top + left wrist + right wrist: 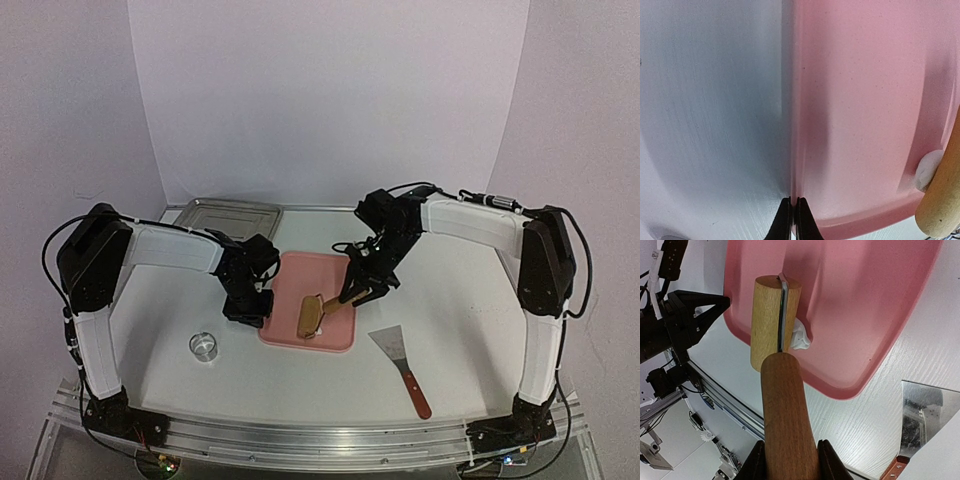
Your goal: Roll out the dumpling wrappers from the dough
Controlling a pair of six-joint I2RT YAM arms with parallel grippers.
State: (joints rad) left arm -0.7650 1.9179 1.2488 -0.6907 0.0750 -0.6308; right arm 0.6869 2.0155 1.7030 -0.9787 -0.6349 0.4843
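Observation:
A small lump of white dough (pixel 801 335) lies on the pink tray (pixel 865 305), pressed under the pale wooden roller (pixel 772 320) of a rolling pin. My right gripper (pixel 788 449) is shut on the pin's darker wooden handle (pixel 785 400), and in the top view this gripper (pixel 358 290) stands over the tray's right half. My left gripper (pixel 794 204) is shut on the tray's left rim (pixel 796 165), low at the tray's left side (pixel 252 310). The dough (pixel 927 169) peeks out beside the roller (pixel 942 200) in the left wrist view. The dumpling wrappers are out of view.
A small metal ring cutter (pixel 204 346) stands on the white table left of the tray. A metal spatula with a red handle (pixel 400 365) lies to the tray's right. A steel tray (pixel 232 215) sits at the back left.

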